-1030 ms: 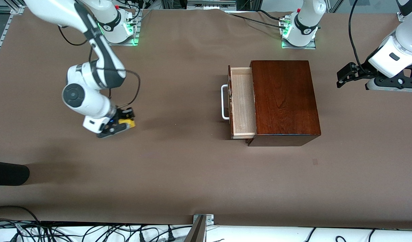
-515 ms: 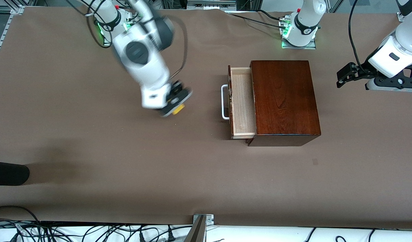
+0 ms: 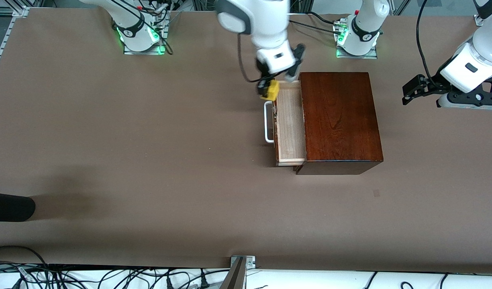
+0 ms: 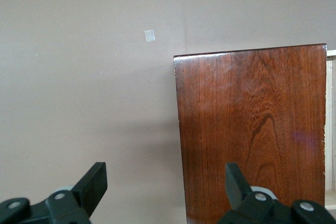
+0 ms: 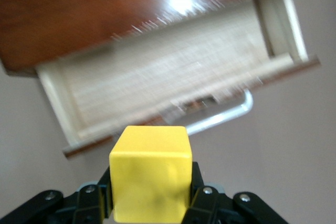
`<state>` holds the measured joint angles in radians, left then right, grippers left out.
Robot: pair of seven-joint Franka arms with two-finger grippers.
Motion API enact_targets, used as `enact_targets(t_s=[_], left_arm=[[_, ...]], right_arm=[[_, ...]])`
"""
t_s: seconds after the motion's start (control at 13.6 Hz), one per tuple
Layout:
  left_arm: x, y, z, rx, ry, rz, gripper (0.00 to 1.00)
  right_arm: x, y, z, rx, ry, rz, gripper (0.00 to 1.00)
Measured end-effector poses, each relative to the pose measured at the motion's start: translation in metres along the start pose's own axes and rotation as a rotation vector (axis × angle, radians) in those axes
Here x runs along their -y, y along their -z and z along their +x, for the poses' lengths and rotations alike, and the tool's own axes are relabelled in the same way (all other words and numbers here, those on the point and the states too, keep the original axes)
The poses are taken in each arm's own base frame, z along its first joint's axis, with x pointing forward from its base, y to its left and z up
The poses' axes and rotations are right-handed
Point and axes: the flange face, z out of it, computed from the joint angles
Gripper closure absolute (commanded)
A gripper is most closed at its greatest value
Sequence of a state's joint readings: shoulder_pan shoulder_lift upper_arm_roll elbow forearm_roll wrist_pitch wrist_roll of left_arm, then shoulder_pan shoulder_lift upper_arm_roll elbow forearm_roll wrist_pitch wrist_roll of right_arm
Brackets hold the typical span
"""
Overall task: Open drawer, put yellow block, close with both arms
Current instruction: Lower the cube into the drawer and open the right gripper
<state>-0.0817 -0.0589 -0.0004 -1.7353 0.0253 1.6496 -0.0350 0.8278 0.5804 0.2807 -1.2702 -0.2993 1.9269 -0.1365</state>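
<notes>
The drawer (image 3: pixel 289 122) stands pulled out of the dark mahogany box (image 3: pixel 340 120), its white handle (image 3: pixel 266 122) toward the right arm's end of the table. Its pale tray is empty. My right gripper (image 3: pixel 268 89) is shut on the yellow block (image 3: pixel 269 90) and holds it in the air over the drawer's front corner nearest the bases. In the right wrist view the block (image 5: pixel 150 171) sits between the fingers, with the open drawer (image 5: pixel 168 85) past it. My left gripper (image 3: pixel 408 93) is open and waits in the air off the box's closed end; its wrist view shows the box (image 4: pixel 252 129).
A dark object (image 3: pixel 11 206) lies at the table's edge toward the right arm's end. A small pale patch (image 3: pixel 376 193) marks the cloth nearer the front camera than the box. Cables run along the table's front edge.
My right gripper has carried the yellow block up from the table across to the open drawer's corner. The left arm and the drawer have not moved.
</notes>
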Motion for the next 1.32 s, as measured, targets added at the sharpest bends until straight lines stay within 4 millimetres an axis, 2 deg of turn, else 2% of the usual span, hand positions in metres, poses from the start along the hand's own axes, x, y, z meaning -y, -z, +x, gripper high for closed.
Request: enact_targets(t_s=[0.15,0.29,0.59,1.32], left_arm=[[0.000,0.000,0.000,0.000,0.000,0.000,0.00],[0.000,0.000,0.000,0.000,0.000,0.000,0.00],[0.000,0.000,0.000,0.000,0.000,0.000,0.00],[0.000,0.000,0.000,0.000,0.000,0.000,0.00]], right_arm=[[0.032,-0.013,0.023,0.004,0.081,-0.041,1.00],[0.043,-0.031,0.036,0.007,0.172,-0.044,1.00],[0.033,-0.055,0.045,0.002,0.257,-0.039,1.00],[0.031,-0.111,0.045,0.038,0.377,-0.021,1.00]])
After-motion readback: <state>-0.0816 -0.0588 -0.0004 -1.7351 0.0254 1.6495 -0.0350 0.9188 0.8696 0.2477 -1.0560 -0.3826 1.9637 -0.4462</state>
